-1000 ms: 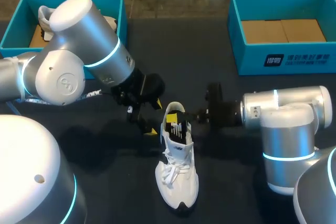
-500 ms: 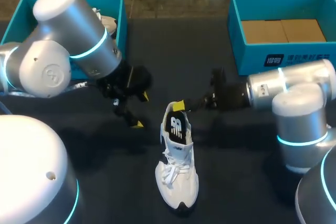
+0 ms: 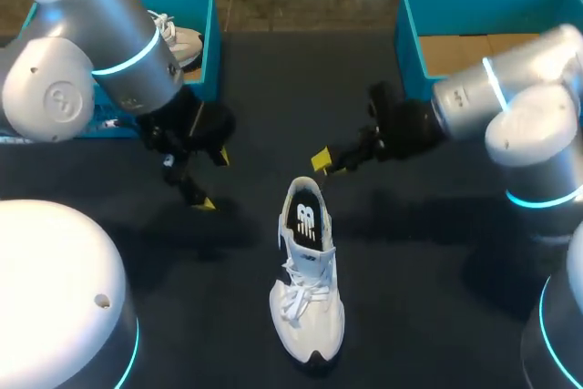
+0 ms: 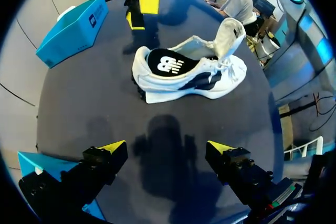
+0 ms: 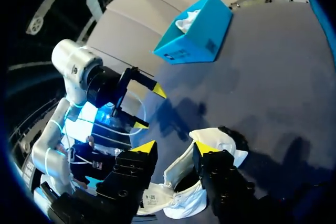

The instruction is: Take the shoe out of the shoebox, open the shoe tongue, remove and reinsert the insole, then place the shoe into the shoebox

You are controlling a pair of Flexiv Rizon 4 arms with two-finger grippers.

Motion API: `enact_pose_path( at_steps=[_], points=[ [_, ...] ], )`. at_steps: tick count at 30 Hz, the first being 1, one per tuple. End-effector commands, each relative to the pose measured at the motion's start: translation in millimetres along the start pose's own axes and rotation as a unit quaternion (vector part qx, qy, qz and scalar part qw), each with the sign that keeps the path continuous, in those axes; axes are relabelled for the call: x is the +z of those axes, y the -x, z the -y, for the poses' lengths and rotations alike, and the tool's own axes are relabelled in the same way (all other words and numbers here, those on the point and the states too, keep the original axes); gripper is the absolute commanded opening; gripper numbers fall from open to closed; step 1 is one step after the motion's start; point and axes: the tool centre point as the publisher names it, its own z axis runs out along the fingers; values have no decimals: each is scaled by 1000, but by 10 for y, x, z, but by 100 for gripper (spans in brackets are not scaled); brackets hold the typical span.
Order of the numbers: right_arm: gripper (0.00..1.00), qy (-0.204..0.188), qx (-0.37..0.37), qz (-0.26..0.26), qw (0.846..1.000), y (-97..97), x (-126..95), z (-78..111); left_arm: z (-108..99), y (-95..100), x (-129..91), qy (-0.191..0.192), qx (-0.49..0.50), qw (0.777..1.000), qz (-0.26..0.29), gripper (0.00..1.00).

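White shoe (image 3: 308, 271) on its sole, left gripper (image 3: 215, 180) off beside its heel, fingers apart, right gripper (image 3: 328, 164) near its heel, fingers apart

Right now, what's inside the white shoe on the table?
A black insole with a white mark lies in the heel opening of the white shoe. Toward the toe, the laces and upper cover the inside.
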Motion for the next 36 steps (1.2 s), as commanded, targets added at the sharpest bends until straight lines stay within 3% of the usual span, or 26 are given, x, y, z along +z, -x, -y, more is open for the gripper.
enact_pose_path(
  at_steps=[1, 5, 10, 11, 23, 27, 31, 36],
  points=[
    [14, -146, 15, 47, 988, -92, -221, -51, -69, 5, -130, 13, 11, 1000, -5, 100],
    [0, -156, 28, 87, 984, -144, -307, -95, -154, 31, -233, 17, 20, 1000, -8, 100],
    [0, -166, 48, 143, 975, -236, -318, -124, -294, 88, -435, 21, 48, 998, -31, 100],
    [0, -153, 62, 166, 972, -265, -328, -133, -294, 88, -435, 21, 48, 998, -31, 100],
    [0, -153, 62, 166, 972, -265, -328, -133, -294, 88, -435, 21, 48, 998, -31, 100],
    [0, -103, 40, 197, 974, -380, -78, -96, -371, 257, -591, 13, 132, 990, -46, 100],
    [0, -102, 35, 249, 962, -509, 154, -98, -536, 379, -736, 21, 179, 982, -46, 100],
    [0, -91, 66, 287, 951, -532, 342, -62, -736, 503, -881, 39, 241, 968, -52, 100]
  ],
)
